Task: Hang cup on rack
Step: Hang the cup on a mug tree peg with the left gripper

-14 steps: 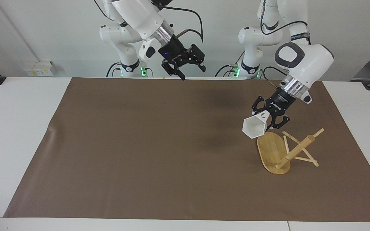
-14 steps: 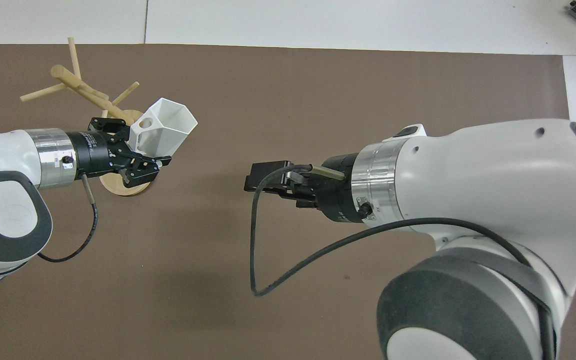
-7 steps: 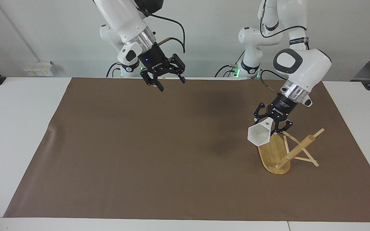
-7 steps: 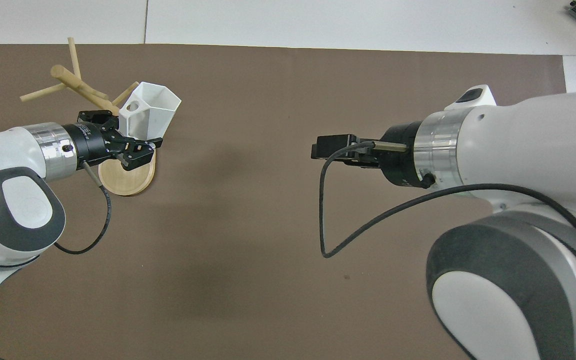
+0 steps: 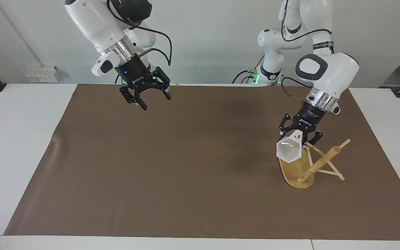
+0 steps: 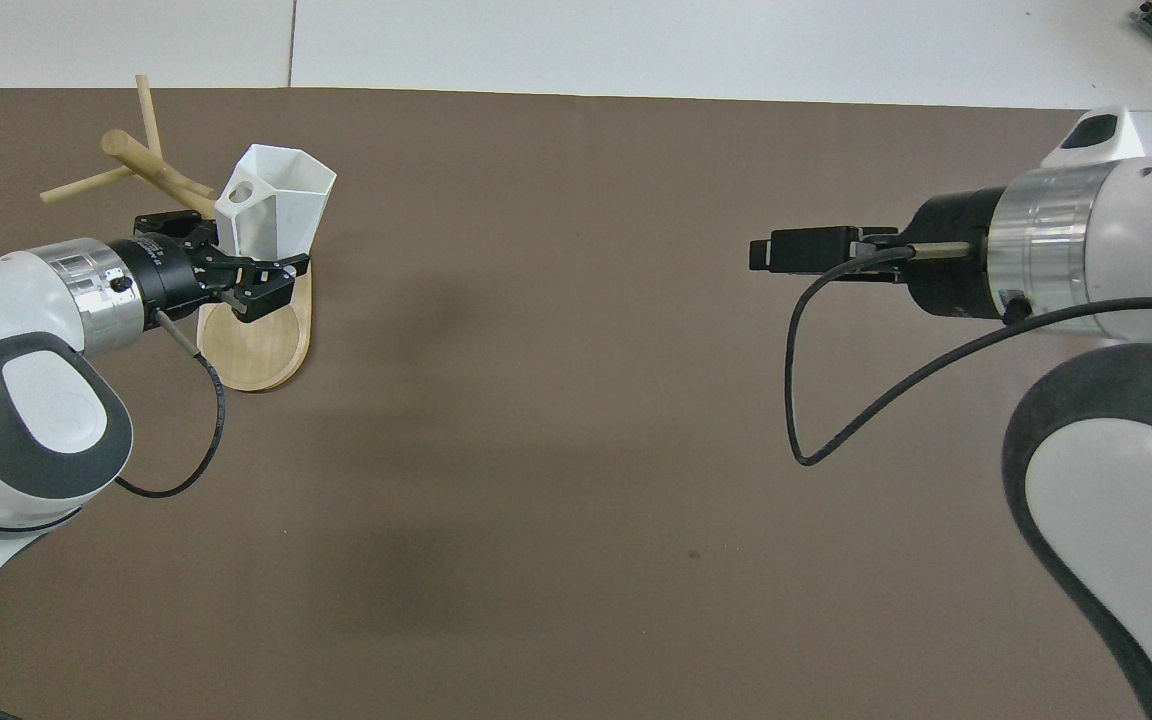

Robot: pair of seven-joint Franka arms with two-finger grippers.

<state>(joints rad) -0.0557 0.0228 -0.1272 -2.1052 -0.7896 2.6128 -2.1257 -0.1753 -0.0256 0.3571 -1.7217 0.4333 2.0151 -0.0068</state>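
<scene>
Across the surface in the facing view, the left claw [image 5: 299, 136] is clamped on the white faceted cup [image 5: 290, 150], now carried lower and closer over the bamboo mug rack [image 5: 307, 164] than a second ago, its open hexagonal rim tipped outward and nothing visible inside. The rack's oval base sits on the brown mat [image 5: 172, 156] toward the left arm's end. The right claw [image 5: 147, 96] has swung away toward its own end and hangs spread wide, holding nothing; that arm is still moving away. From overhead, the cup [image 6: 274, 200] is held tilted with its pierced handle turned toward the rack's pegs [image 6: 151, 160], just beside the central post, so hooking the handle on looks close but is not yet done.
</scene>
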